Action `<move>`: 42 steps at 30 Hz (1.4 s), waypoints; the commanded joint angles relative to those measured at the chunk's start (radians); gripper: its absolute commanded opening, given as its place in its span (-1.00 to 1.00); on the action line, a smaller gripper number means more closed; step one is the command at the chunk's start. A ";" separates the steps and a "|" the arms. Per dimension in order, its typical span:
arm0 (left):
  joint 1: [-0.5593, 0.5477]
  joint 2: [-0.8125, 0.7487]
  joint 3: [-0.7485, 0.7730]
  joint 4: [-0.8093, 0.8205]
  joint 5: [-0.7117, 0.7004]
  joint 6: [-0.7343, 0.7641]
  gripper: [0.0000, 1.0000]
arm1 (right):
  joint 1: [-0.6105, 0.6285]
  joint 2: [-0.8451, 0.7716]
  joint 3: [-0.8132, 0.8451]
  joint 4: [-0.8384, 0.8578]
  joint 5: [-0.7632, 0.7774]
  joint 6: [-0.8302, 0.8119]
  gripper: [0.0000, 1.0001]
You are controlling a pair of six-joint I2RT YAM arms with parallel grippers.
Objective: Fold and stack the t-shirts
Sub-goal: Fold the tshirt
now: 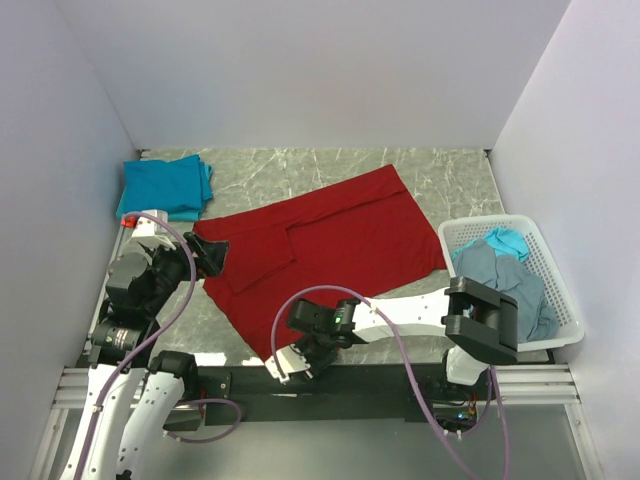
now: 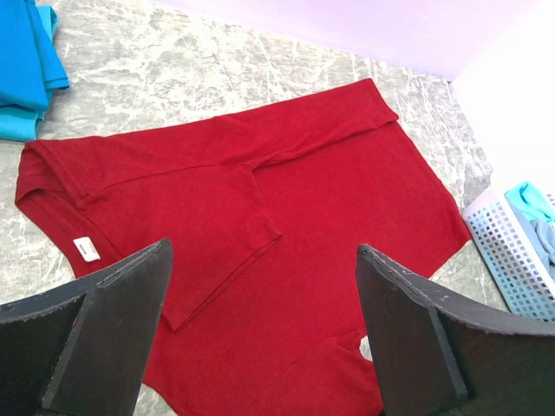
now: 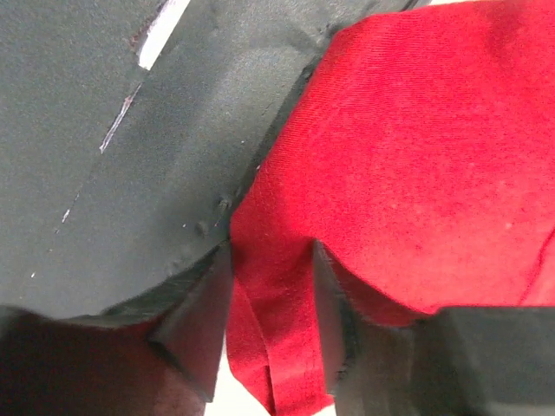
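A bright red t-shirt point(image 1: 330, 240) lies spread on the marble table, one sleeve folded in over its middle. My left gripper point(image 1: 212, 255) is open at the shirt's left edge, near the collar. In the left wrist view the shirt point(image 2: 286, 199) fills the space between the wide-apart fingers of that gripper point(image 2: 260, 329). My right gripper point(image 1: 290, 365) is at the shirt's near corner. In the right wrist view the gripper point(image 3: 270, 321) is closing on a fold of the red cloth point(image 3: 416, 156). A folded teal t-shirt point(image 1: 165, 188) lies at the back left.
A white lattice basket point(image 1: 500, 225) stands at the right and holds a grey-blue t-shirt point(image 1: 505, 275) and a teal one point(image 1: 505, 240). White walls close in the table on three sides. A black strip point(image 3: 130, 130) runs along the near edge under my right gripper.
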 commanded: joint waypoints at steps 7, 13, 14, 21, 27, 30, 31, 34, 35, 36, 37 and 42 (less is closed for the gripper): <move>0.001 0.001 0.039 0.009 0.024 -0.001 0.84 | -0.004 0.012 0.064 -0.030 0.013 0.032 -0.56; 0.001 0.007 0.043 0.011 0.035 0.007 0.84 | -0.086 -0.028 0.098 -0.050 -0.051 0.060 -0.82; 0.001 0.010 0.043 0.018 0.041 0.011 0.84 | -0.115 -0.029 0.104 -0.056 -0.065 0.064 -0.82; 0.001 0.079 0.031 0.063 0.118 0.054 0.84 | -0.312 -0.016 0.174 -0.021 -0.188 0.228 -0.65; 0.003 0.137 0.051 0.087 0.162 0.083 0.85 | -0.458 0.073 0.285 0.062 -0.097 0.484 -0.16; 0.001 0.174 0.051 0.092 0.216 0.114 0.86 | -0.511 0.055 0.271 0.088 -0.059 0.499 0.10; 0.001 0.185 0.045 0.104 0.237 0.129 0.86 | -0.540 0.043 0.265 0.095 -0.060 0.503 0.14; 0.001 0.241 0.019 0.139 0.392 0.186 0.84 | -0.602 0.001 0.273 0.045 -0.132 0.491 0.18; 0.001 0.258 0.014 0.145 0.423 0.198 0.82 | -0.645 -0.008 0.303 0.008 -0.155 0.471 0.21; -0.006 0.296 0.011 0.150 0.461 0.218 0.79 | -0.671 -0.013 0.320 -0.033 -0.216 0.409 0.24; -0.017 0.318 0.008 0.152 0.469 0.234 0.75 | -0.694 -0.019 0.335 -0.109 -0.253 0.372 0.25; -0.202 0.611 0.109 0.008 0.367 0.338 0.43 | -0.854 -0.123 0.310 -0.205 -0.491 0.233 0.28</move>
